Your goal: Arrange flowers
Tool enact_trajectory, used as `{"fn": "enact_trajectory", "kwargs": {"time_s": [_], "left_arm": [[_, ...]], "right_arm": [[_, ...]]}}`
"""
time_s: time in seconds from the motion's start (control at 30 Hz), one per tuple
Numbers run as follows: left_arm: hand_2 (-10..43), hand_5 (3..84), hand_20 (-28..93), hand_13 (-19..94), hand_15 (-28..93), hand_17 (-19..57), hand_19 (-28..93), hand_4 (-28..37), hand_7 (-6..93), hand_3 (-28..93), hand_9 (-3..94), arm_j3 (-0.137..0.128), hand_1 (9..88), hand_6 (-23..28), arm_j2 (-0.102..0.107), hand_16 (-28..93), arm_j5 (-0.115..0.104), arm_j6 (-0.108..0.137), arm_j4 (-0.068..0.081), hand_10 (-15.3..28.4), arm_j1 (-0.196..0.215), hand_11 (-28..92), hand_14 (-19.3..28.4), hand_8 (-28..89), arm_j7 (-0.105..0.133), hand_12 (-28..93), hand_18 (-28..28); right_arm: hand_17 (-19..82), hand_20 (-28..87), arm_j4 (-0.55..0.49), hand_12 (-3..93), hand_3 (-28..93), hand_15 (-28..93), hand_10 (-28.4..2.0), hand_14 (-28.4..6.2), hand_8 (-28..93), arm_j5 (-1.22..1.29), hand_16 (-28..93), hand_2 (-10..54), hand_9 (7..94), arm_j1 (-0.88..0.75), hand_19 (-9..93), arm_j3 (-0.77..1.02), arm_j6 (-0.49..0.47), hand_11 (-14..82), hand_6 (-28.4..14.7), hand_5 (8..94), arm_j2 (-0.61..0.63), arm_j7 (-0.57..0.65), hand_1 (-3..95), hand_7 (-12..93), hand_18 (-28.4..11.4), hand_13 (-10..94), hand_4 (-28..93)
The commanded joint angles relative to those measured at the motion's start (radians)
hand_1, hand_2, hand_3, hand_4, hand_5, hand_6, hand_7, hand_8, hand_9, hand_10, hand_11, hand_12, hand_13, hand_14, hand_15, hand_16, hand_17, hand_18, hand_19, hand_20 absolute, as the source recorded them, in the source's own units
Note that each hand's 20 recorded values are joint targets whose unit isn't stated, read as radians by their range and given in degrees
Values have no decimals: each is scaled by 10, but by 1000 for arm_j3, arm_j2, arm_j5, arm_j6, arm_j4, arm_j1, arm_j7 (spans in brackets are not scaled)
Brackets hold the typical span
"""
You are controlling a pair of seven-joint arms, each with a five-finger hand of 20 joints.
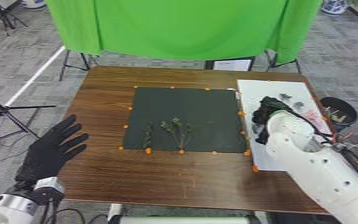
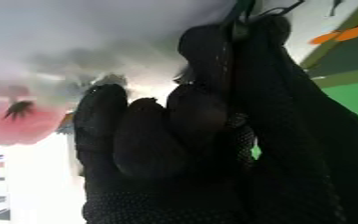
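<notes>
Two robot hands were in our sight, with the brown wooden table [image 1: 184,175] between them. Starting at the left, we saw a black tripod [image 1: 7,111] standing on the floor, and next our left hand [image 1: 44,156] near the table's left edge, its fingers straight and spread wide.

Moving across, we found a slim green sprig [image 1: 148,136] lying along the left side of the dark mat [image 1: 202,105]. Just right of it lay a branching green sprig [image 1: 177,131], its stems drawing together towards our side of the mat. Orange dots ran around the mat's border, and behind the table hung a green cloth [image 1: 184,30].

Further right, our right hand [image 1: 266,114] was above the white board [image 1: 266,162], near the mat's right edge. In the right wrist view we saw that hand [image 2: 180,145] with a dark green stem [image 2: 244,7] pinched narrowly between its thumb and a finger, at the tips; its other fingers were bent. A pink bloom [image 2: 33,122] with a dark centre was near them, blurred. On the board we also had small grey-green pieces [image 1: 285,96], too small to name. Past the table's right edge was a black bin [image 1: 339,111].
</notes>
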Motion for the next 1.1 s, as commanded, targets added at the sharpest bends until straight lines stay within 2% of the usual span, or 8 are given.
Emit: {"fn": "enact_trajectory", "kwargs": {"time_s": [0.03,0.23,0.47,0.73,1.1], "left_arm": [[-36,243,91,163,271,-109,326,-283,162,700,211,1,228,35,-8,8,2,0,-3,106,11,138,155,-101,-5,176,188],[-36,243,91,162,271,-109,325,-283,162,700,211,2,228,34,-7,8,2,0,-1,106,8,138,155,-101,-2,176,188],[-35,243,91,163,271,-108,326,-283,162,701,211,0,227,35,-7,9,3,-2,-1,107,8,136,155,-102,-3,176,188],[-36,243,91,163,270,-109,326,-283,161,702,211,5,226,35,-3,8,3,-6,2,106,2,137,155,-101,-5,177,188],[-37,242,92,163,271,-109,326,-283,161,703,211,4,226,34,0,8,1,-9,5,106,2,135,155,-101,-7,177,188]], "right_arm": [[331,455,-57,511,881,877,-89,-87,238,-70,386,-95,804,-60,863,-25,208,690,-9,696,28,-108,389,585,-207,762,-156],[332,460,-123,520,891,891,-90,-92,249,-107,386,-95,808,-57,866,-19,262,700,-16,699,41,-138,373,597,-209,764,-122],[333,461,-218,521,895,895,-90,-92,254,-86,386,-95,809,-72,866,-9,258,703,-16,700,36,-174,369,598,-210,764,-118],[334,461,-302,522,898,896,-89,-92,257,-34,386,-95,810,-118,867,-31,175,703,-15,702,23,-252,367,597,-209,765,-119],[333,460,-308,525,894,894,-89,-89,253,-45,389,-95,809,-228,865,-61,176,700,-13,698,76,-461,371,597,-205,763,-128]]}}
